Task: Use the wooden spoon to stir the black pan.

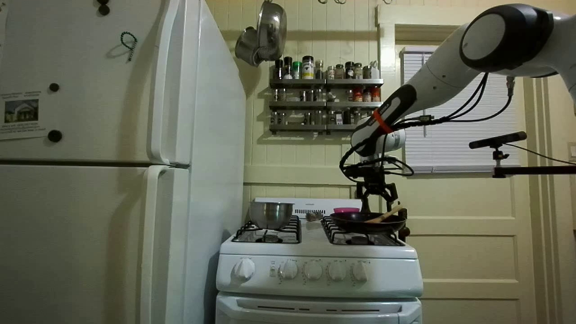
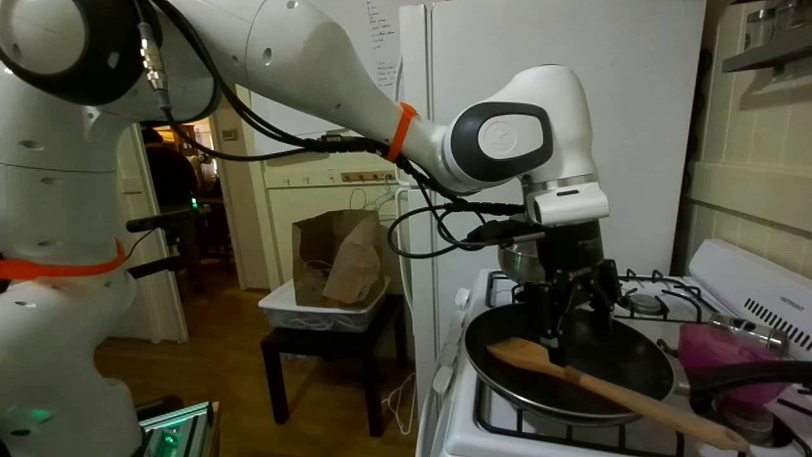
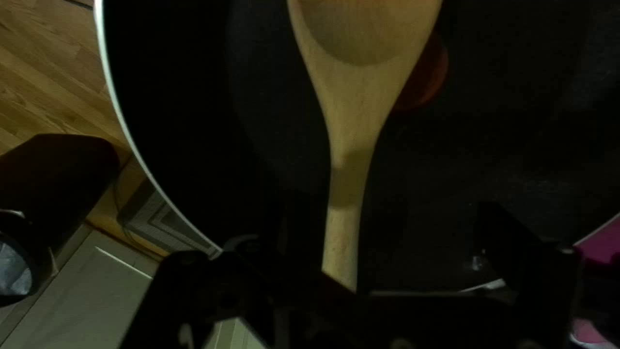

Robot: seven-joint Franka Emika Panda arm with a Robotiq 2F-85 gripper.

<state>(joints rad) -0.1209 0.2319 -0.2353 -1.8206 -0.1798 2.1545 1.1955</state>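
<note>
Wooden spoon [image 2: 615, 392] lies in the black pan [image 2: 637, 355], bowl inside, handle sticking out over the rim. Gripper [image 1: 378, 208] hangs over the pan, fingers standing wide apart, spoon between them in the wrist view (can't tell if either touches it). Steel pot [image 1: 271, 215] shares the stove [image 1: 311, 245].

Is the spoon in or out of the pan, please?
Partly in: the spoon has its head inside the pan, handle past the rim.
</note>
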